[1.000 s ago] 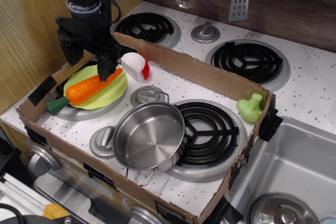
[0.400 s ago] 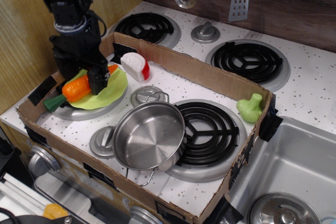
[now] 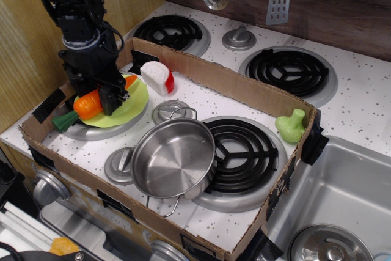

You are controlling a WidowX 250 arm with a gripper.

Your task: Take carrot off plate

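The orange carrot (image 3: 86, 105) lies on the lime-green plate (image 3: 133, 103) at the left of the cardboard tray. Its green top (image 3: 62, 121) sticks out past the plate's left rim, and its tip (image 3: 130, 80) points to the back right. My black gripper (image 3: 96, 95) is down over the carrot's middle, with one finger on each side of it. The near finger (image 3: 112, 99) stands on the plate against the carrot. The jaws still look spread, and the carrot rests on the plate.
A steel pot (image 3: 173, 158) stands right of the plate, with a grey stove knob between them. A white and red toy (image 3: 157, 77) lies behind the plate. A light-green lumpy toy (image 3: 291, 125) sits at the tray's right wall (image 3: 297, 151). The sink (image 3: 342, 206) is at far right.
My gripper has moved left and down from above the plate's back edge onto the carrot's middle. The carrot has shifted slightly left on the plate.
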